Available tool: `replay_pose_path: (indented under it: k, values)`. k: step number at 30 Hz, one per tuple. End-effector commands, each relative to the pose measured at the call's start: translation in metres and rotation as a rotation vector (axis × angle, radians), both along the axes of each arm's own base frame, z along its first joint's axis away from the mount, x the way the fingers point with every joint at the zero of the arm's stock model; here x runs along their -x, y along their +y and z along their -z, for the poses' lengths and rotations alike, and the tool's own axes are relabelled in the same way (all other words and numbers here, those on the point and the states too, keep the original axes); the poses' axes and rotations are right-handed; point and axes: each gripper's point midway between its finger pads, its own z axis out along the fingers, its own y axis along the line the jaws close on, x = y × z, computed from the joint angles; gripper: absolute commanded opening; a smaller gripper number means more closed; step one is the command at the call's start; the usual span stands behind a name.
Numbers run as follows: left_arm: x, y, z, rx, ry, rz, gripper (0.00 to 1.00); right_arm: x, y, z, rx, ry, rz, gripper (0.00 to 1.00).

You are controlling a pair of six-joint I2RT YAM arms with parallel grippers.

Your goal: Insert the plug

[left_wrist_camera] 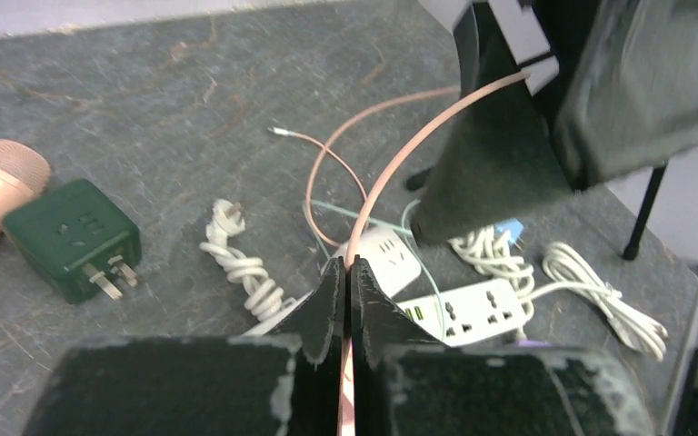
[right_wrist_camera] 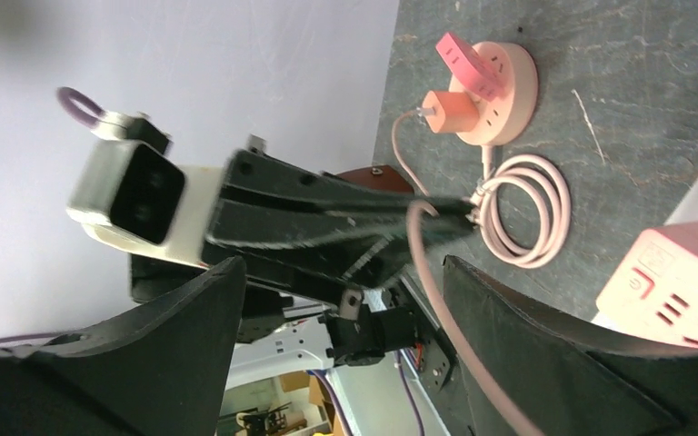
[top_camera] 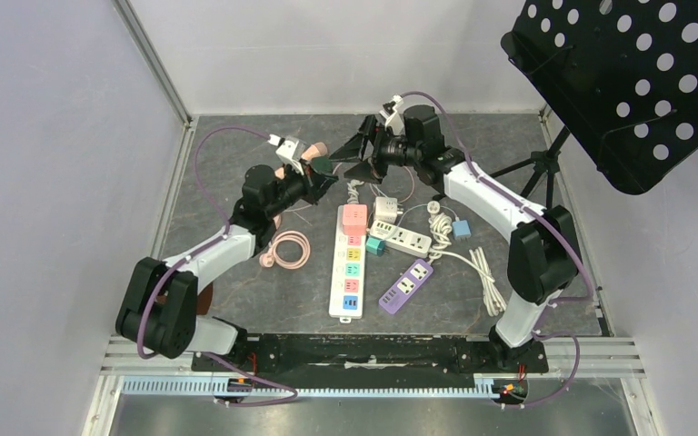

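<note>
Conceivably, the slack cord (left_wrist_camera: 400, 156) pinched by the left hand (left_wrist_camera: 346, 272) could be missed — the right hand (right_wrist_camera: 341, 263) is spread wide.

Perforated black panel (top_camera: 627, 82) on tripod (top_camera: 545, 163), right rear. Green adapter (left_wrist_camera: 71, 238) on worktop (top_camera: 264, 300), prongs out. Round pink socket (right_wrist_camera: 500, 82) at left, cord (right_wrist_camera: 523, 209) coiled.
</note>
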Motion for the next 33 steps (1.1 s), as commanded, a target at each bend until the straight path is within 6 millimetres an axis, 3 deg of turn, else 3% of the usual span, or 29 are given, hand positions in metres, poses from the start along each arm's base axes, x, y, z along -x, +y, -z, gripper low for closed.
replay_pose_path:
  k: [1, 4, 6, 12, 15, 19, 23, 25, 28, 33]
  values:
    - [-0.026, 0.008, -0.051, 0.035, -0.135, -0.113, 0.02, 0.02, -0.009, -0.004, 0.026, -0.055, -0.046, 0.84]
    - [-0.035, 0.009, -0.064, 0.058, -0.142, -0.14, 0.02, 0.031, -0.015, 0.01, 0.057, -0.069, -0.065, 0.89]
    - [-0.045, 0.008, -0.06, 0.048, -0.099, -0.156, 0.02, 0.039, -0.017, 0.011, 0.055, -0.086, -0.089, 0.91]
    - [-0.081, 0.008, -0.014, -0.016, 0.065, -0.247, 0.02, 0.054, -0.011, -0.026, -0.047, -0.232, -0.178, 0.92]
    - [-0.088, 0.005, 0.013, -0.06, 0.147, -0.249, 0.04, 0.06, -0.01, -0.051, -0.106, -0.31, -0.202, 0.92]
    - [-0.088, 0.01, 0.037, -0.11, 0.199, -0.265, 0.46, 0.05, -0.011, -0.067, -0.103, -0.378, -0.159, 0.92]
    - [-0.094, 0.026, 0.032, -0.161, 0.19, -0.345, 0.67, 0.035, -0.012, -0.062, -0.042, -0.385, -0.113, 0.9]
    - [-0.1, 0.037, 0.031, -0.183, 0.199, -0.41, 0.71, 0.029, -0.013, -0.056, 0.0, -0.388, -0.093, 0.9]
    - [-0.115, 0.069, 0.035, -0.216, 0.278, -0.624, 0.77, 0.022, -0.017, -0.048, 0.063, -0.389, -0.07, 0.89]
    - [-0.122, 0.103, 0.04, -0.242, 0.362, -0.812, 0.78, 0.013, -0.018, -0.045, 0.086, -0.382, -0.053, 0.89]
